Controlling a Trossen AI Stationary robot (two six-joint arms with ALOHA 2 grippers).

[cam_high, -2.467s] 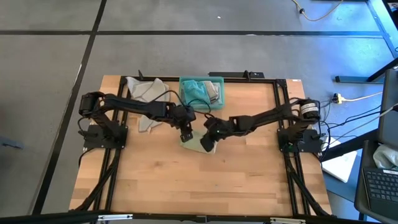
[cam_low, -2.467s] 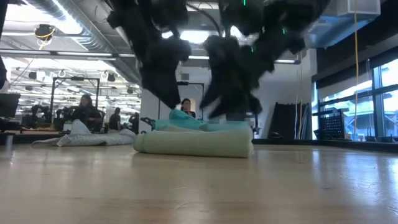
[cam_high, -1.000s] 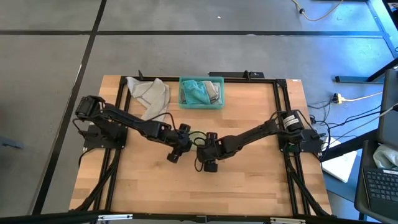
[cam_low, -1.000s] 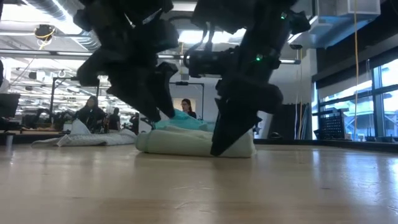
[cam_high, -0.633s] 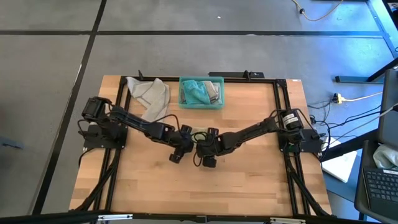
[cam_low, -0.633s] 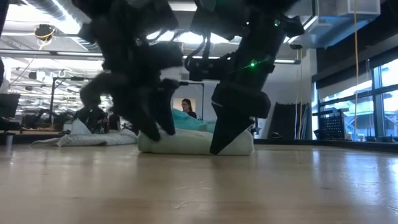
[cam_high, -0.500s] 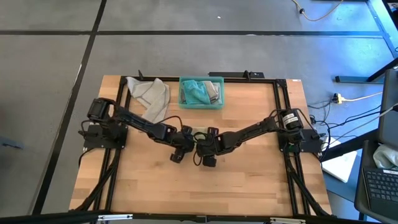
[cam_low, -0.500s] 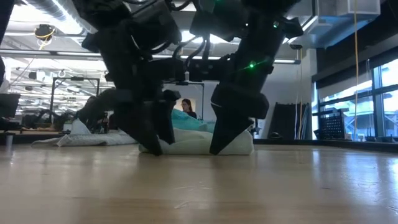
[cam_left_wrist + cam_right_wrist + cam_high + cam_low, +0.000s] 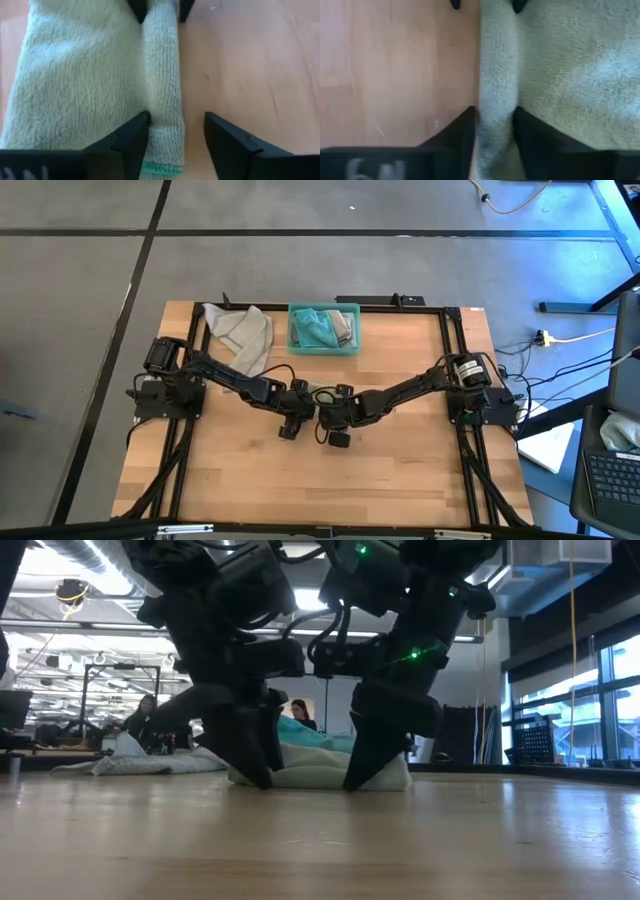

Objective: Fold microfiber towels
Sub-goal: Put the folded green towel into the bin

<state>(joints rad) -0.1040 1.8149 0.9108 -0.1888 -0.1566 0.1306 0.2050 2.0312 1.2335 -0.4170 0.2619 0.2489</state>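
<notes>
Progress: we straddle near edge of pale green towel (image 9: 320,772) mid-table, fold unfinished. Left gripper (image 9: 175,131) open astride roll; right gripper (image 9: 494,125) pinching it. Beyond, grey towel (image 9: 240,330) unfolded; bin (image 9: 322,328) holds more.

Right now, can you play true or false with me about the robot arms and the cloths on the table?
1. Both grippers are down at the pale green towel in the middle of the table. True.
2. The right gripper is pinching a fold along the towel's edge. True.
3. The left gripper is squeezed shut on the towel. False: its fingers stand open over the edge, one on the cloth and one over bare wood.
4. The teal bin is empty. False: there are cloths in it.
5. A grey towel lies on the table beside the bin. True.
</notes>
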